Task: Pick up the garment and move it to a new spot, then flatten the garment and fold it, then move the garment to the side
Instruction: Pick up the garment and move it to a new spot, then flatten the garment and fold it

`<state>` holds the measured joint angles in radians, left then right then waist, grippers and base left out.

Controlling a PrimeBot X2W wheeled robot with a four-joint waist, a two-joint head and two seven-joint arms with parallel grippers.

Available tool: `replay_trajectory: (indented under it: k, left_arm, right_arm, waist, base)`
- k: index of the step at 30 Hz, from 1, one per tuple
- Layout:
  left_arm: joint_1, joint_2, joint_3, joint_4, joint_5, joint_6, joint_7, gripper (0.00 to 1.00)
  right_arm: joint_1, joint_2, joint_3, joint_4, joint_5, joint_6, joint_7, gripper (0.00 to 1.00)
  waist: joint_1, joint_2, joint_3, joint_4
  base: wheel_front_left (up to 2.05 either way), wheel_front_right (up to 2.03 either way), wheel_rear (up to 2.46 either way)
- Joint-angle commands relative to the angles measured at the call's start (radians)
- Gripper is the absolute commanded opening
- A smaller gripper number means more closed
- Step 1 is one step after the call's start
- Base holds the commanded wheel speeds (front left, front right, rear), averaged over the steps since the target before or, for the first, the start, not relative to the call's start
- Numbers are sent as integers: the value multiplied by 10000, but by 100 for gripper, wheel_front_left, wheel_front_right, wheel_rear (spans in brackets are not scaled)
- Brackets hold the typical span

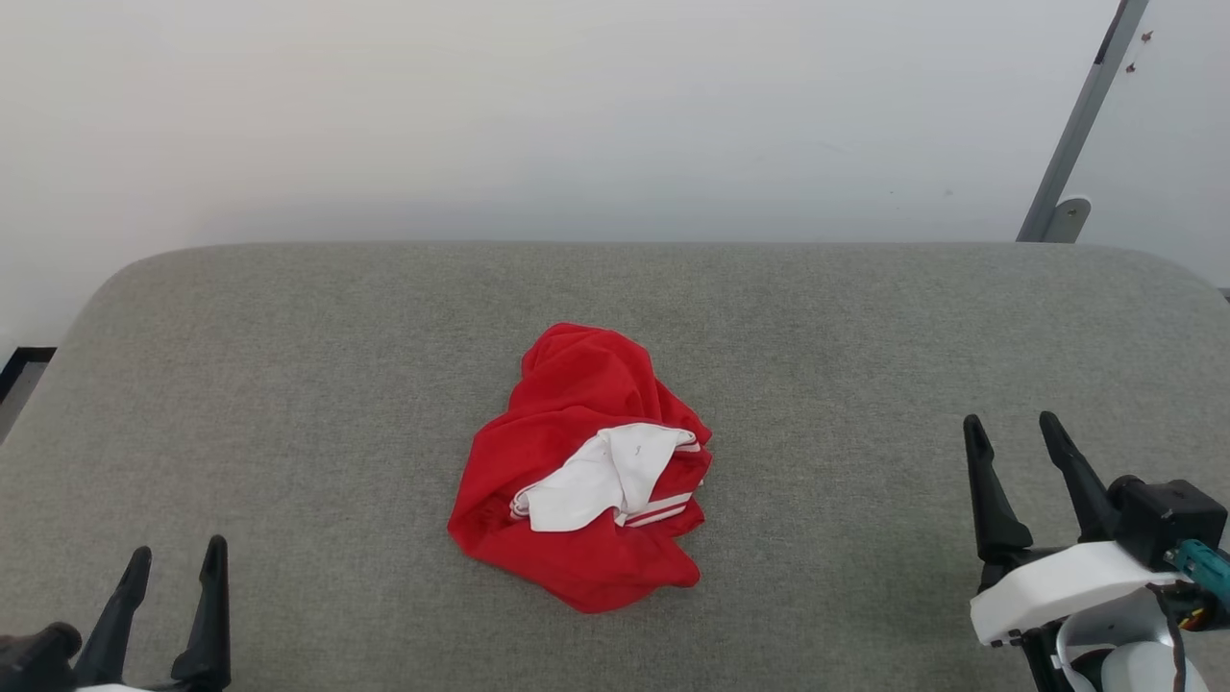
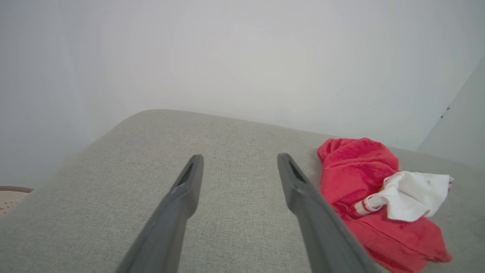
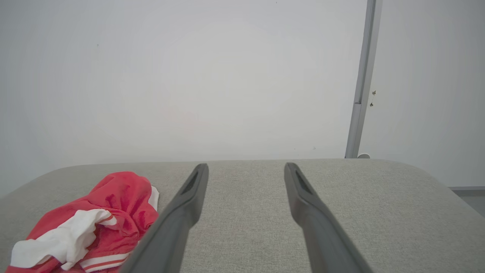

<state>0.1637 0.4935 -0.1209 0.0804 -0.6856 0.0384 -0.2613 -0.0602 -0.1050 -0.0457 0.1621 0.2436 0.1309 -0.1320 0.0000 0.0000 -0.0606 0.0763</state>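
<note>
The garment [image 1: 577, 461] lies crumpled in a heap at the middle of the grey padded surface [image 1: 288, 384], red with a white sleeve end and striped trim on top. My left gripper [image 1: 173, 562] stands open at the lower left, well apart from the heap. At the lower right my right gripper [image 1: 1014, 432] is also open, with nothing between its fingers. In the left wrist view the garment [image 2: 363, 182] lies to the right of the open left gripper [image 2: 239, 161]. The right wrist view has the garment [image 3: 94, 223] at the lower left, beside the open right gripper [image 3: 246, 170].
A pale wall rises behind the surface's far rounded edge. A grey metal post [image 1: 1081, 125] leans at the far right, seen as a post [image 3: 362, 79] in the right wrist view. A beige perforated rim [image 2: 11, 197] peeks past the surface's left edge.
</note>
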Motion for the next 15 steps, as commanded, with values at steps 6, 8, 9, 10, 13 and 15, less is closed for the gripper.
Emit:
replay_trajectory:
  k: [6, 8, 9, 10, 13, 15]
  left_arm:
    - [73, -237, 318, 11, 260, -278, -52, 100]
    - [90, -277, 389, 30, 350, -305, -52, 100]
    - [95, -308, 411, 35, 384, -330, -52, 100]
    - [100, -329, 429, 38, 416, -360, -52, 100]
    - [100, -362, 447, 45, 462, -389, -53, 100]
    - [89, -375, 457, 30, 498, -419, -53, 100]
  right_arm:
    - [57, 10, 60, -50, -13, -3, 2, 100]
    - [41, 17, 86, -67, -7, -3, 32, 100]
    - [45, 21, 98, -80, -7, -3, 34, 100]
    - [54, 25, 106, -100, -7, -3, 47, 100]
    - [78, 36, 140, -145, 7, -3, 100, 100]
    - [55, 38, 193, -159, 37, -3, 113, 100]
  waist:
    - [0, 0, 22, 32]
    - [0, 0, 28, 47]
    - [0, 0, 30, 57]
    - [0, 0, 36, 67]
    - [0, 0, 58, 110]
    - [0, 0, 77, 138]
  base:
    - [0, 0, 0]
    - [0, 0, 0]
    - [0, 0, 0]
    - [0, 0, 0]
    - [0, 0, 0]
    - [0, 0, 0]
